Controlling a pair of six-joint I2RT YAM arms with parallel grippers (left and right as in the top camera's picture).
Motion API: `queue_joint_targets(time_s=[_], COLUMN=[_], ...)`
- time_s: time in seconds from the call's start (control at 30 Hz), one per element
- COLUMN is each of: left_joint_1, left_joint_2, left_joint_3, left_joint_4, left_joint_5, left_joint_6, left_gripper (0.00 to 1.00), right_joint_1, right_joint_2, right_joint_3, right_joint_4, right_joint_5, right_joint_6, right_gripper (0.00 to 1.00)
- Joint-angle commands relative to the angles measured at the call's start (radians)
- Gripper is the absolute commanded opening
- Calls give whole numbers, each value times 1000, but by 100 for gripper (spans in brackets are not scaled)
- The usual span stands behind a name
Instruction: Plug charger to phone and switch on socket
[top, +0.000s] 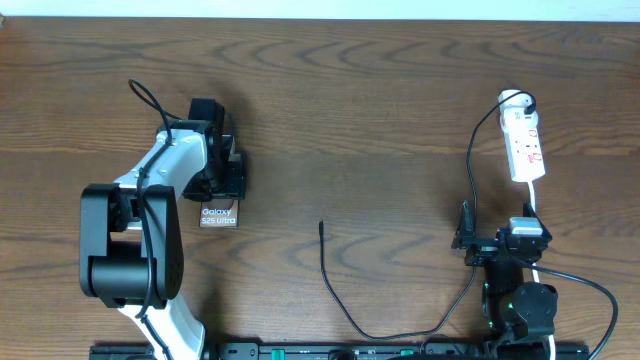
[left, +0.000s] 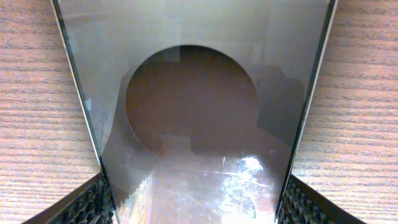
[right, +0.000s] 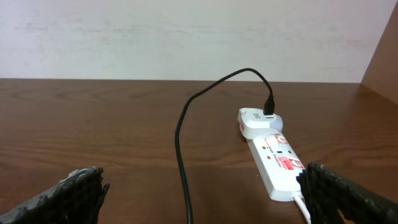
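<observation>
Dark wood surface (top: 380, 90) near the arm bases carries the charger (top: 327, 275), its loose plug tip (top: 321, 225) lying between the arms, well apart from the phone (top: 218, 215), so plugging seems barely begun: the left end effector (left: 199, 205) looks clamped across the phone's long edges, while the right end effector (right: 202, 186) hangs wide apart and empty. Next, probably, the right one must pinch that tip and line it up with the phone's port, then reach the socket (right: 280, 165) farther back. From above the left arm (top: 160, 170) covers most of the phone, its port is unseen, and the socket's switch is too small to read
</observation>
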Motion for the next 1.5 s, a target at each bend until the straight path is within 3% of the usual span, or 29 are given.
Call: queue_joint_targets(time_s=[0.0,0.4,0.63,0.83,1.47], left_joint_1=[0,0,0,0,0], left_joint_2=[40,40,40,40,17], left_joint_3=[-45,-45,-45,-45,61], left_joint_4=[4,4,4,11,-34], left_joint_5=[21,21,21,21,21], left_joint_6=[6,6,6,6,6], left_gripper=[61,48,30,8,8], right_joint_1=[9,9,9,9,9], right_joint_2=[-1,-1,-1,-1,-1], right_joint_3=[-2,-3,-3,-2,-2], right_joint_4=[-2,-2,-2,-2,-2], right_joint_5=[-2,-2,-2,-2,-2], right_joint_6=[-8,-8,-8,-8,-8], right_gripper=[99,99,99,99,99])
